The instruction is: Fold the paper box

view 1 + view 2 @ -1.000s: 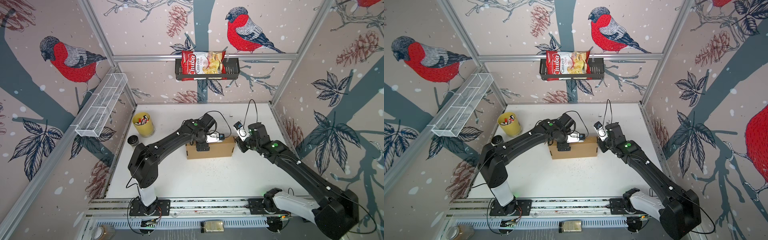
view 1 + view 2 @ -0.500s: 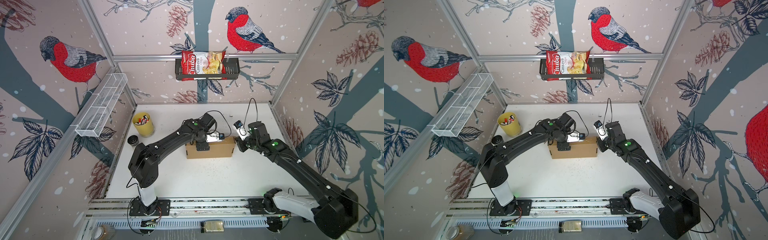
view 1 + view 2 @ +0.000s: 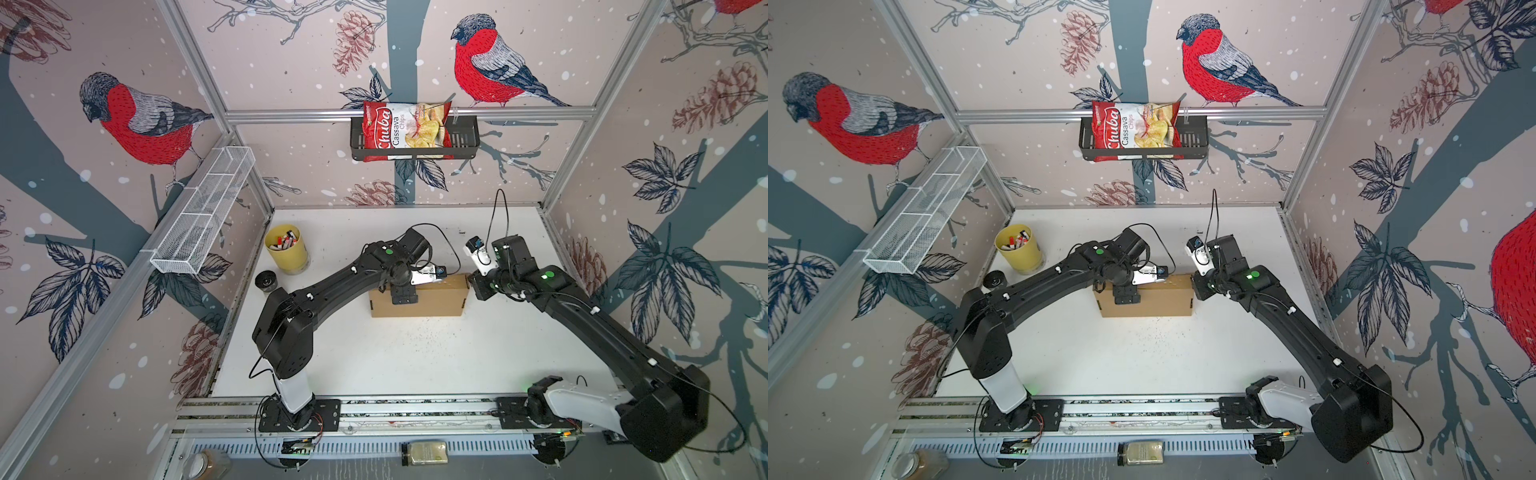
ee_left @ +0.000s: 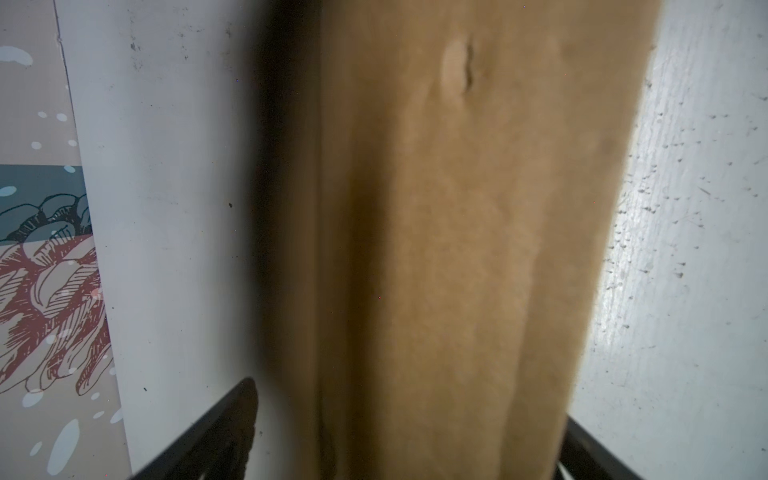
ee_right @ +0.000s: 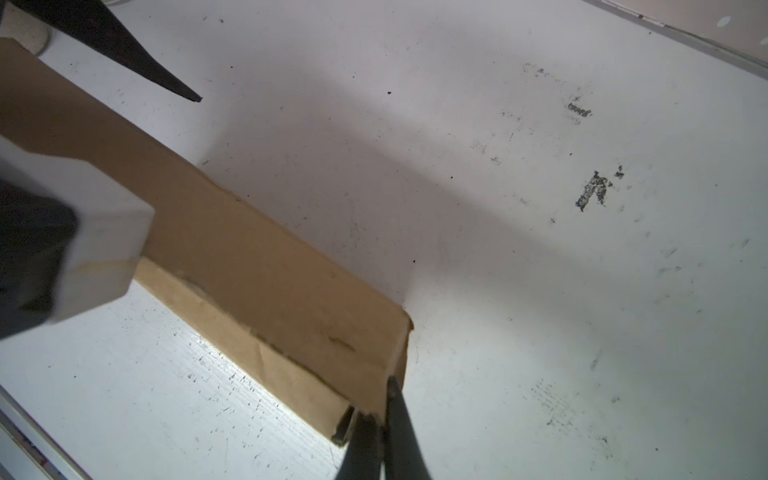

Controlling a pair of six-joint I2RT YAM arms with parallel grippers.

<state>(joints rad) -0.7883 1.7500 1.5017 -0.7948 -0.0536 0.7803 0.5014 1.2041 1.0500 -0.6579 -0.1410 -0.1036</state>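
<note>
Paper box (image 3: 417, 297) sits closed and squared up near the middle of the table (image 3: 415, 361), a shade nearer the far edge, its long side running along the near edge, and it has shifted slightly to the left. What's also changed is my hold on it. My left pincer (image 3: 402, 296) has just spread wider: in the left wrist view its fingers (image 4: 224, 432) stand well apart either side of the top face, one plainly clear of the wall, so nothing's clamped. My right pincer (image 5: 376, 409) has snapped together, tips closed and nosing against the corner of the paper box at its right-hand end. I read that as the folding all but done: letting go on top, nudging the end home. My left arm (image 3: 332, 286) comes in from the near edge, elbow bent, wrist pointing down at a slant over the box's left half. My right arm (image 3: 602, 328) stretches long from the near right corner, wrist angled in at the end wall.
</note>
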